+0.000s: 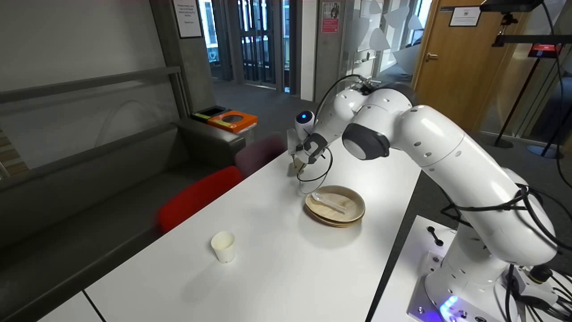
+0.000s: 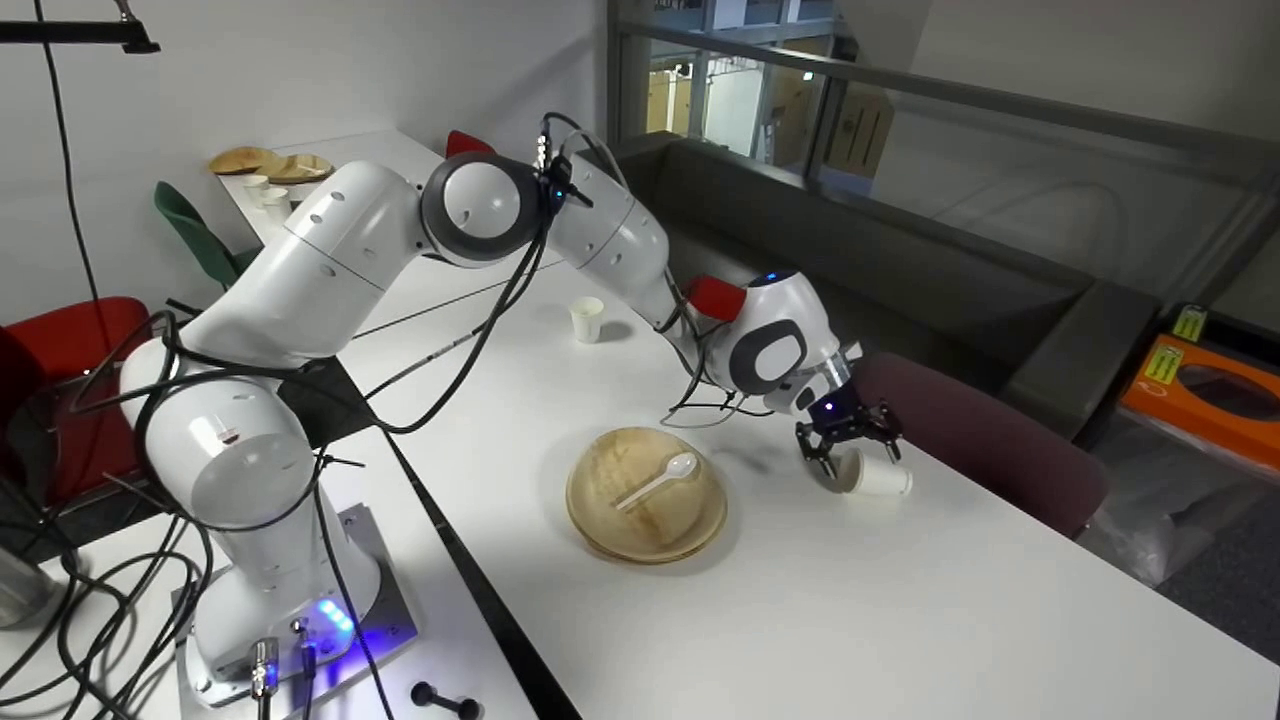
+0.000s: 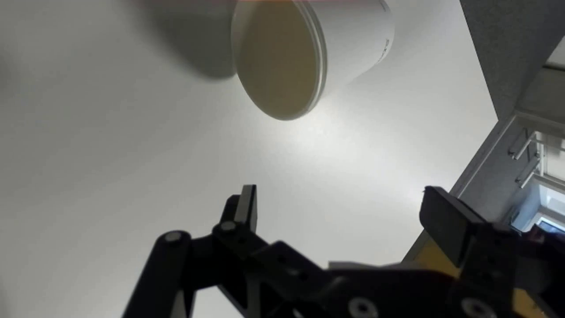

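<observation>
A white paper cup [image 2: 884, 478] lies on its side near the edge of the white table. In the wrist view the cup [image 3: 353, 37] shows its open mouth, at the top of the picture. My gripper [image 2: 862, 461] is low over the table beside this cup, near its mouth. In the wrist view the gripper's fingers [image 3: 340, 189] are wide apart with nothing between them. In an exterior view the gripper [image 1: 296, 163] largely hides the lying cup. Stacked round wooden-looking plates [image 1: 346, 197] [image 2: 612, 482] with a white spoon [image 1: 329, 203] [image 2: 657, 482] on top are on the table.
A second white cup [image 1: 223, 247] [image 2: 587, 320] stands upright on the table. A red chair [image 1: 196, 199] and a dark red chair [image 2: 975, 440] stand against the table edge. A grey sofa [image 1: 80, 197] and an orange-topped bin [image 1: 232, 120] are beyond. Cables [image 2: 480, 340] hang from the arm.
</observation>
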Tool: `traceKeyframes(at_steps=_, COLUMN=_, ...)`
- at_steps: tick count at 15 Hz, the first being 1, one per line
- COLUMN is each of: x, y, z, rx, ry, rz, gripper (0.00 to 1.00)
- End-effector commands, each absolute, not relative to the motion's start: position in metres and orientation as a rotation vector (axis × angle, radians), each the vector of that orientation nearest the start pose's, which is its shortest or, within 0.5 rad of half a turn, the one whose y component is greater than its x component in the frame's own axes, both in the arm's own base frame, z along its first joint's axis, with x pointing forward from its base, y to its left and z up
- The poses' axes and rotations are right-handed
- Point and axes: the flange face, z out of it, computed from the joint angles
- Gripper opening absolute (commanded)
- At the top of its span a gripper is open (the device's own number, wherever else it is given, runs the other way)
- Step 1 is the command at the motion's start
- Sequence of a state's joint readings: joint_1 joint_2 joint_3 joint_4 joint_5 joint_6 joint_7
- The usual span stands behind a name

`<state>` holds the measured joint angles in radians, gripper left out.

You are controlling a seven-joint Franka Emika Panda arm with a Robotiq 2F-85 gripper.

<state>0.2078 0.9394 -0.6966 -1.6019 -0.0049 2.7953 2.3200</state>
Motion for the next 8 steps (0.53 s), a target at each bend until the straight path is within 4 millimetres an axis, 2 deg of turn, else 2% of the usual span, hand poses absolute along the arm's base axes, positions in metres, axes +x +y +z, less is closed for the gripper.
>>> traceKeyframes(at_steps=1, x=0.693, y=-0.238, z=0.212, rx=-0.936, ry=2.724, rz=-1.128, gripper=1.0)
traceKeyframes(at_steps=4, x=0.699, y=-0.23, z=0.207, rx=-0.899, ry=2.718, rz=-1.174, gripper=1.0)
traceKeyframes(at_steps=8, x=0.709, y=-0.233, z=0.206, rx=-0.823, ry=2.702, rz=-1.254, gripper=1.0)
